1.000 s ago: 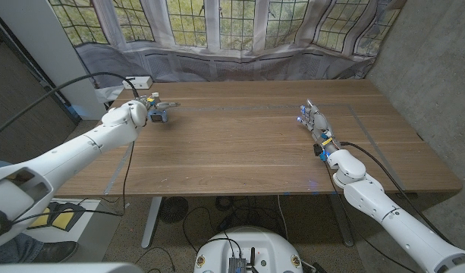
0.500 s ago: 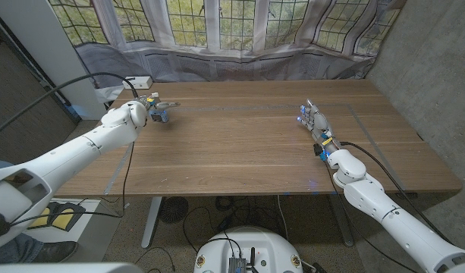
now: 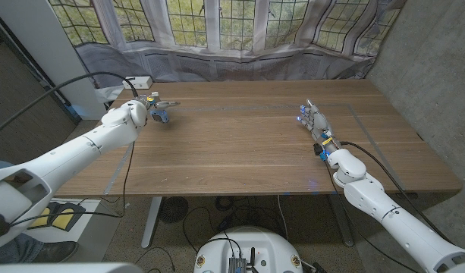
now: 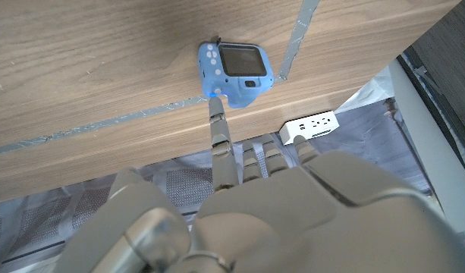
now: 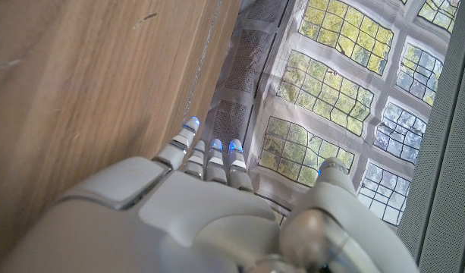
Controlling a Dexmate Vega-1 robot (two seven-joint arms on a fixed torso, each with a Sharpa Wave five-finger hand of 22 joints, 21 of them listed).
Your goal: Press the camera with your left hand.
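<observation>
Left wrist view: one blue camera (image 4: 236, 72), left robot hand (image 4: 240, 182) seemingly touching.

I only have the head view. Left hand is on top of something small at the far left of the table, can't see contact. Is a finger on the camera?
Observer: In the left wrist view one extended finger reaches the blue camera, its tip at the camera's edge.
Operator: Which face of the camera is showing?
Observer: The one with the dark screen, with pale buttons beside it.
Operator: Anything near it?
Observer: A strip of grey tape on the table runs right beside it.
</observation>
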